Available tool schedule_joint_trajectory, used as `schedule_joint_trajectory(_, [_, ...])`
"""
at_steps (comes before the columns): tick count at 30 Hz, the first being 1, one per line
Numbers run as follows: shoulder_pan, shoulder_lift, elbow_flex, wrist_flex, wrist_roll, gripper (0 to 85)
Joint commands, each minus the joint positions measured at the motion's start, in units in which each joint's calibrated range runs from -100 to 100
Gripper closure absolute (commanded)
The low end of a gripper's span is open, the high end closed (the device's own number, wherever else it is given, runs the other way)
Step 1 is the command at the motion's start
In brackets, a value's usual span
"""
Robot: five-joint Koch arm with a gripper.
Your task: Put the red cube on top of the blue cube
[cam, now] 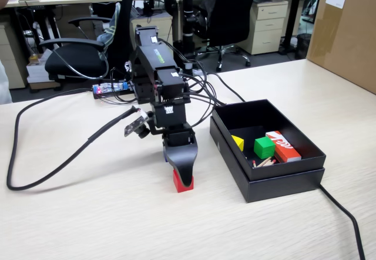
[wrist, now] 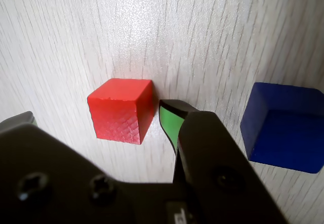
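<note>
Evidently straddled the small matte red cube (wrist: 121, 110) with black gripper (wrist: 96, 115) jaws apart, not clamped; matte blue cube (wrist: 283, 128) sat right in wrist view.

The black arm (cam: 158, 90) bends down over the table (cam: 88, 213). Its gripper (cam: 182, 175) points down right at the red cube (cam: 183, 182). A black box (cam: 267, 148) sits beside it, holding a green cube (cam: 264, 147).

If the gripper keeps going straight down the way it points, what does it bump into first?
Probably the red cube. The gripper points down at the table and the cube looks to sit between its jaws, one tip beside it. If the jaws straddle it, the table comes first.
</note>
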Motion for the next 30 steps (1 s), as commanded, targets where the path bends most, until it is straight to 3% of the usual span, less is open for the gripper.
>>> schedule_joint_trajectory(1, [0.2, -0.9, 4.9, -0.2, 0.0, 38.3])
schedule_joint_trajectory(21, [0.0, 2.5, 6.7, -0.2, -0.3, 45.8])
schedule_joint_trajectory(25, [-0.2, 2.5, 6.8, -0.2, -0.3, 56.0])
schedule_joint_trajectory(30, [-0.4, 3.2, 6.3, -0.3, -0.3, 57.5])
